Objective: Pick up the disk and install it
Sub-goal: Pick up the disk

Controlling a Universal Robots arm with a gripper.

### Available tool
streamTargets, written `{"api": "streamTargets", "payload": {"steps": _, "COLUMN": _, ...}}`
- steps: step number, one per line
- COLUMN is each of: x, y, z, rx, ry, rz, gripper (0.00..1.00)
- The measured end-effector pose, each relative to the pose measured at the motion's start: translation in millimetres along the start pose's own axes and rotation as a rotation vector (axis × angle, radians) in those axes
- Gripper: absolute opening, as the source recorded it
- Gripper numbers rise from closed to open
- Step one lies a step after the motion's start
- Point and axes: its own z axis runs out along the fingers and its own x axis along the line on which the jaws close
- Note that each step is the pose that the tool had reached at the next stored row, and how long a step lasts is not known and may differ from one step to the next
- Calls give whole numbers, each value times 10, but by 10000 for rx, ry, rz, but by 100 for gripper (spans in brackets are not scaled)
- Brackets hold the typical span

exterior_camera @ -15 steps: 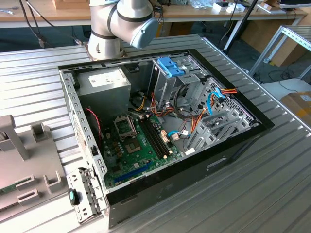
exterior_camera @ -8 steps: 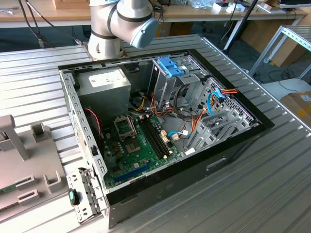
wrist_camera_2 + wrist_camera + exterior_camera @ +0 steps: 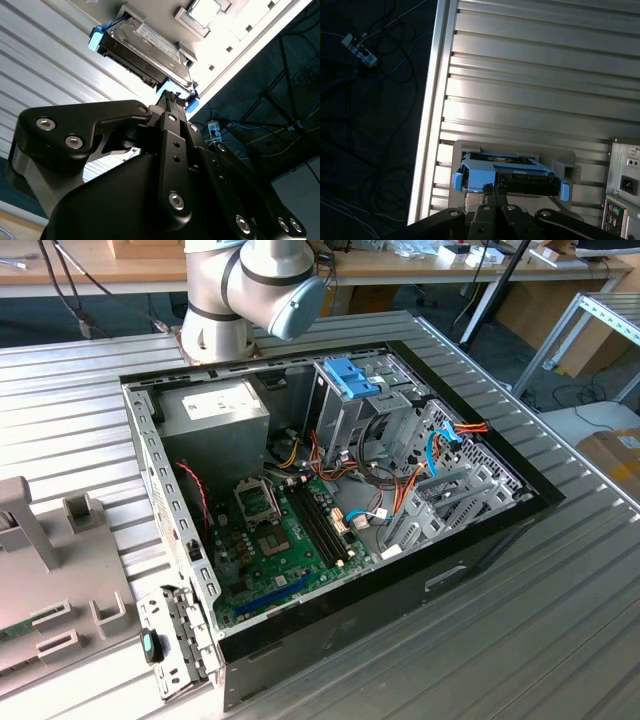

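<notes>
1 grey disk (image 3: 147, 42), white label, light-blue rails; gripper (image 3: 174, 97) at its edge, closed.

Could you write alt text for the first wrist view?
A grey disk in light-blue rails rests in a pale holder on a ribbed metal table, with the black pincer close to its edge. Beside the table, cables lie on a dark floor.

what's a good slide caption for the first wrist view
The gripper poised at the blue-railed disk, which rests on a grey holder on the ribbed metal table.
</notes>
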Motion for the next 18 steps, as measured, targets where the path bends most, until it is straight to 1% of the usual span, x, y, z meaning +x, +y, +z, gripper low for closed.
{"api": "streamTargets", "payload": {"steps": 3, "x": 0, "y": 0, "z": 0, "rx": 1, "ry": 0, "rz": -34, "gripper": 11}}
{"api": "streamTargets", "payload": {"steps": 4, "x": 0, "y": 0, "z": 0, "rx": 0, "ry": 2, "rz": -117, "gripper": 11}}
{"api": "streamTargets", "payload": {"steps": 5, "x": 0, "y": 0, "z": 1, "rx": 0, "ry": 7, "rz": -306, "gripper": 11}}
{"api": "streamTargets", "payload": {"steps": 6, "x": 0, "y": 0, "z": 1, "rx": 0, "ry": 14, "rz": -572, "gripper": 11}}
{"api": "streamTargets", "payload": {"steps": 7, "x": 0, "y": 0, "z": 1, "rx": 0, "ry": 18, "rz": -735, "gripper": 11}}
{"api": "streamTargets", "payload": {"steps": 9, "x": 0, "y": 0, "z": 2, "rx": 0, "ry": 36, "rz": -1443, "gripper": 11}}
{"api": "streamTargets", "payload": {"steps": 10, "x": 0, "y": 0, "z": 3, "rx": -1, "ry": 52, "rz": -2064, "gripper": 11}}
{"api": "streamTargets", "payload": {"steps": 11, "x": 0, "y": 0, "z": 4, "rx": -1, "ry": 59, "rz": -2342, "gripper": 11}}
{"api": "streamTargets", "payload": {"steps": 18, "x": 0, "y": 0, "z": 8, "rx": -1, "ry": 93, "rz": -3650, "gripper": 11}}
